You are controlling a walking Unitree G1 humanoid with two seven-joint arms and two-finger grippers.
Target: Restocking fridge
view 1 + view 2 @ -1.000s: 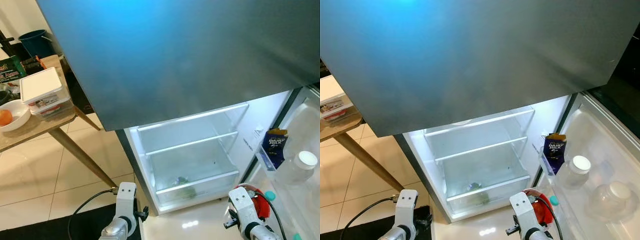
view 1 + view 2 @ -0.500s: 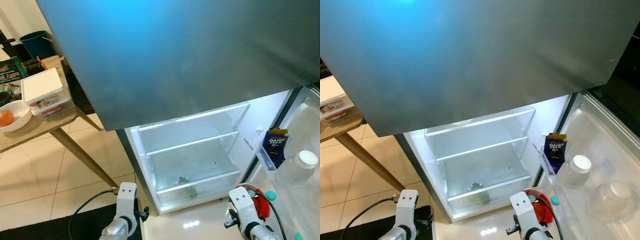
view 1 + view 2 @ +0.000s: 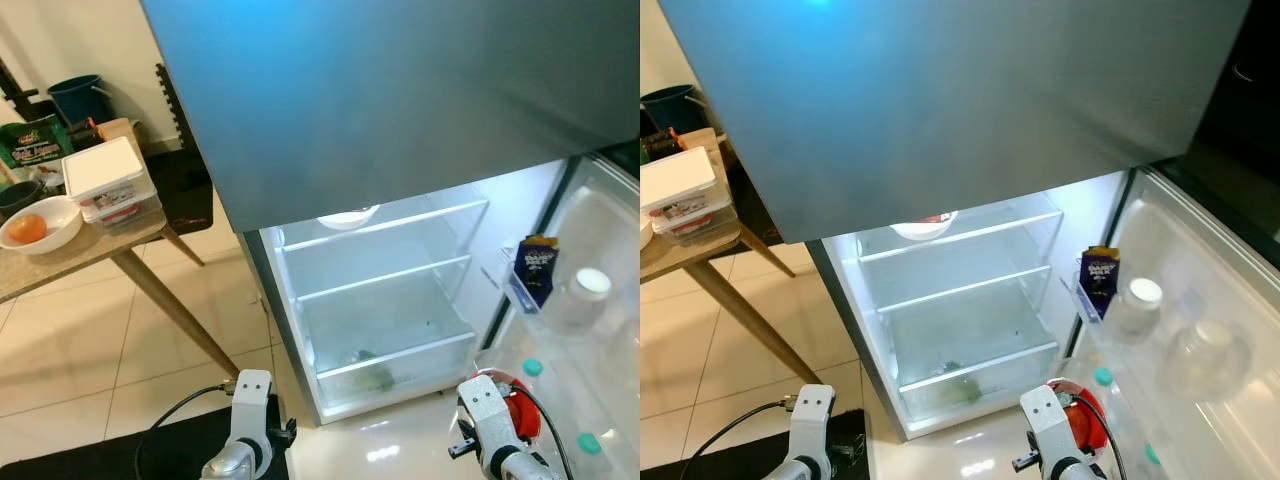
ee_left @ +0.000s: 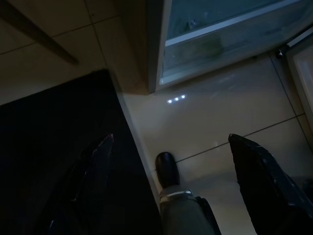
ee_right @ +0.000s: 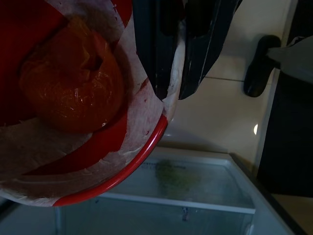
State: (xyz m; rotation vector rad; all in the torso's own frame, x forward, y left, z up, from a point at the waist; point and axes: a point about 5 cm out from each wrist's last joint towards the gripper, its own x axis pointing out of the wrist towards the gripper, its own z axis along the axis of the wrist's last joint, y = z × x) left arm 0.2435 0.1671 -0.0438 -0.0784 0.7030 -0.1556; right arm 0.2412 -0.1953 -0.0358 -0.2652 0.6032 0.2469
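The fridge (image 3: 380, 300) stands open before me, lit inside, with glass shelves. A white bowl (image 3: 347, 217) sits on its top shelf and some greens (image 3: 370, 378) lie in the bottom drawer. My right gripper (image 5: 175, 93) hangs low in front of the fridge, shut on the rim of a red-rimmed bowl (image 5: 122, 147). That bowl holds an orange fruit (image 5: 68, 83) under plastic wrap and also appears as the red bowl (image 3: 520, 415) beside my right wrist. My left gripper (image 4: 171, 139) hangs open over the floor, holding nothing.
The open door on the right holds a blue chocolate pack (image 3: 537, 268) and a white-lidded jar (image 3: 590, 285). A wooden table (image 3: 70, 262) at left carries a white lidded box (image 3: 105, 180) and a bowl with an orange (image 3: 40, 225). The grey upper door (image 3: 400, 90) looms overhead. A black mat (image 3: 180, 450) lies underfoot.
The camera has shifted, so more of the fridge's top shelf and the white bowl on it now show. Both arms hang as before.
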